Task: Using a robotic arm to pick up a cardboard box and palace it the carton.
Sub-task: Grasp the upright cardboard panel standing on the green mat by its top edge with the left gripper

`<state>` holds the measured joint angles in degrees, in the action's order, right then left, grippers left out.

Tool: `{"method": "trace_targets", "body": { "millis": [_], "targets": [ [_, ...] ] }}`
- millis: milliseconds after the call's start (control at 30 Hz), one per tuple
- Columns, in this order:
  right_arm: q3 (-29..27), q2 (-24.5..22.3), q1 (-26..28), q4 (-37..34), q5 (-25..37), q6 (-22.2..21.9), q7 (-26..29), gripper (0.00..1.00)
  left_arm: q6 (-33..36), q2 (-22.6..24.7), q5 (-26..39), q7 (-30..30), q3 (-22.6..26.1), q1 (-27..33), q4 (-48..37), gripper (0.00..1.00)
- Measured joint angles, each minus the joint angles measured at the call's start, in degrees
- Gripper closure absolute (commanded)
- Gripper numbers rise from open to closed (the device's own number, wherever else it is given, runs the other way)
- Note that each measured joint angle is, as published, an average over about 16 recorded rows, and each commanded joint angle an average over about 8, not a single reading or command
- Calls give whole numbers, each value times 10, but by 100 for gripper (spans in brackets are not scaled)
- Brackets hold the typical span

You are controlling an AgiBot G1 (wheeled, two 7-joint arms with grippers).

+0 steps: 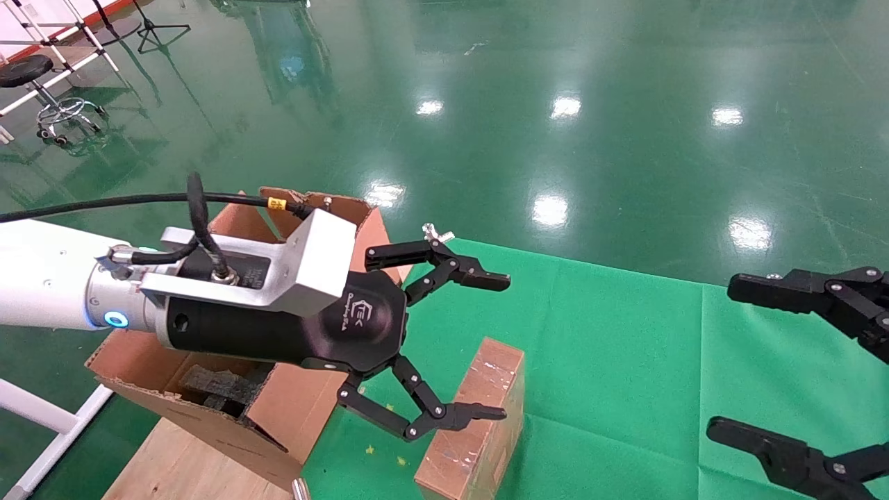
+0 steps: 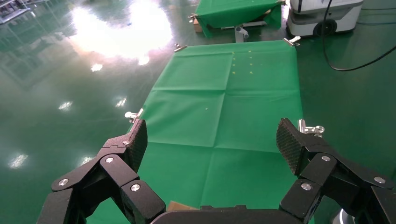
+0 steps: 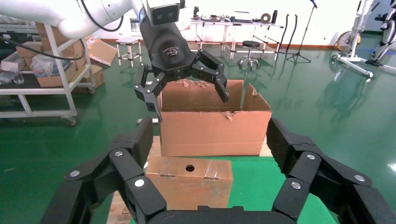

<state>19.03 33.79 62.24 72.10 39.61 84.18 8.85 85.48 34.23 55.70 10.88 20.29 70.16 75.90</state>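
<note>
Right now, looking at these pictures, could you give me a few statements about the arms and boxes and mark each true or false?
1. The left gripper has its fingers spread open. True.
2. It grips the cardboard box. False: its fingers are empty, above the box.
3. The cardboard box stands on the green cloth. True.
4. The cardboard box lies inside the carton. False: it stands outside, beside it.
5. The right gripper is shut. False: it is open.
</note>
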Motion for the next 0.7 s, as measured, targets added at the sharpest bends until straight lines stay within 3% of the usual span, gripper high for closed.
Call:
{"method": "trace_targets", "body": {
  "millis": [267,700],
  "targets": [
    [0,0,0,0,0,0,0,100,-6,2,69,74,29,50,4,0],
    [0,0,0,0,0,0,0,100,35,54,237,381,154,229,-1,0]
  ]
}}
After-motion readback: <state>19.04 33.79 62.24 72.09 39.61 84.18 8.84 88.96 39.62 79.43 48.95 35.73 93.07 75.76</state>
